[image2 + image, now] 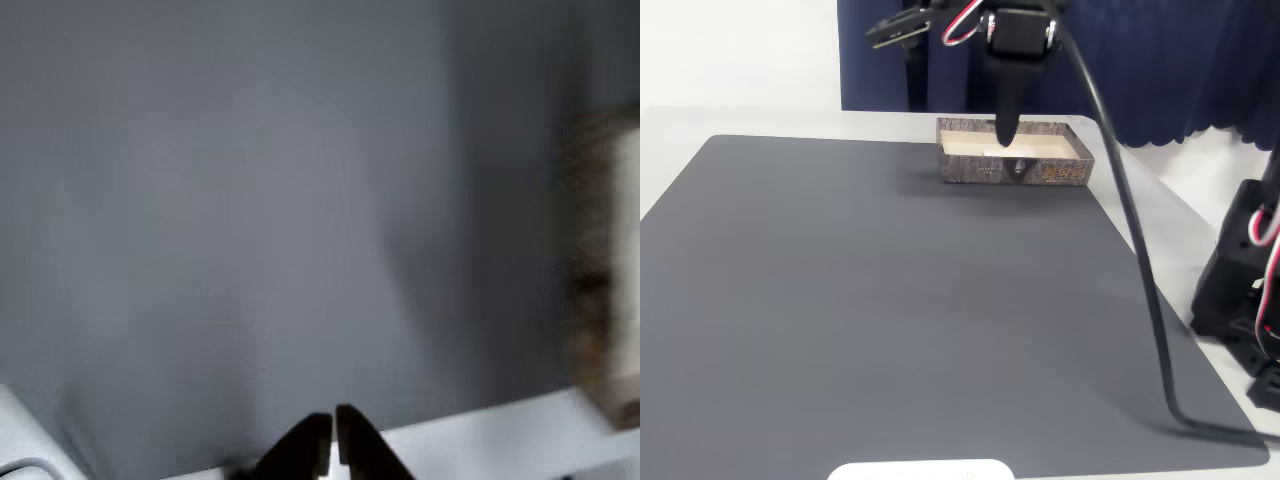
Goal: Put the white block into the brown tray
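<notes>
The brown tray (pixel 1040 173) stands at the far edge of the grey mat, with bark-patterned walls and a cream inside. My gripper (pixel 1006 140) hangs point-down over the tray's left half, its tip well above the floor, the fingers together with nothing between them. A faint pale oblong on the tray floor below the tip looks like the white block (pixel 986 151); it barely stands out from the cream. The wrist view is blurred: the gripper (pixel 333 445) shows at the bottom with its dark fingertips nearly touching, and the brown tray (pixel 600 260) shows at the right edge.
A dark grey mat (pixel 890 300) covers most of the table. A flat white rounded plate (pixel 920 470) pokes in at the near edge. The arm's black cable (pixel 1145 290) trails down the right side towards a black base (pixel 1240 290). A dark blue curtain hangs behind.
</notes>
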